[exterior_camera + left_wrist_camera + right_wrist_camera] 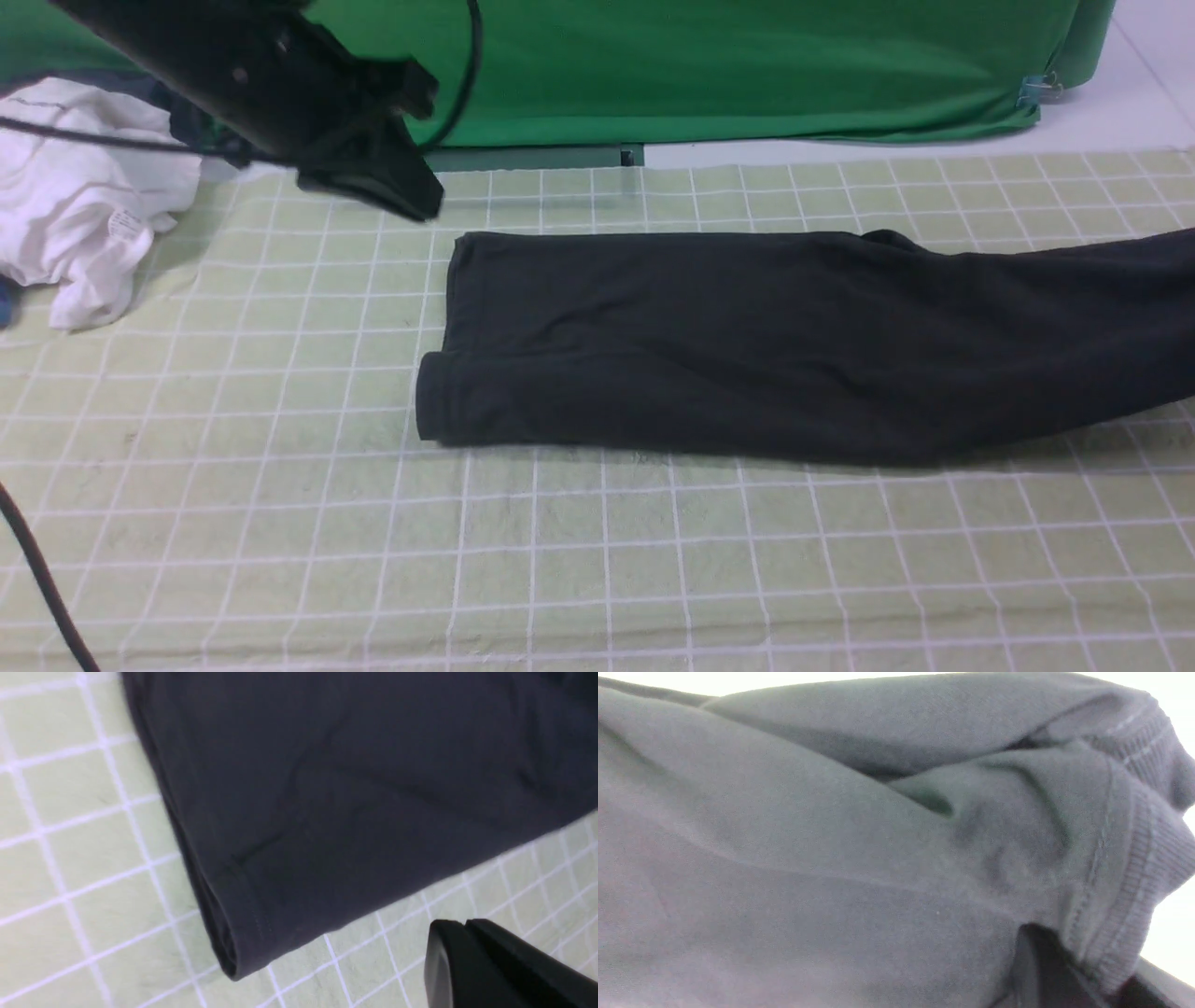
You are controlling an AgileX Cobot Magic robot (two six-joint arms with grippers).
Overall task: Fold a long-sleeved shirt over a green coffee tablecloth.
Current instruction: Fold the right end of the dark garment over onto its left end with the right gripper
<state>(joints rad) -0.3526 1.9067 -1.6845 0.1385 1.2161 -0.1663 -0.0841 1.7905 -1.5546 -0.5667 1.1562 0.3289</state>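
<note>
The long-sleeved shirt (747, 345) lies as a long dark band across the green coffee tablecloth (280, 513), its folded left end square and its right end running out of the front view. My left gripper (411, 201) hangs above the cloth beyond the shirt's left end. Seen from the left wrist, that gripper (465, 924) is shut and holds nothing, with the shirt's corner (350, 788) lying on the grid cloth (70, 858). My right gripper (1087, 961) is outside the front view. It is shut on the shirt (808, 858), with the ribbed cuff (1134, 868) draped between its fingers.
A crumpled white garment (75, 196) sits at the back left with a dark cloth (191, 126) behind it. Plain bright green fabric (747, 65) hangs across the back. A black cable (37, 579) crosses the near left corner.
</note>
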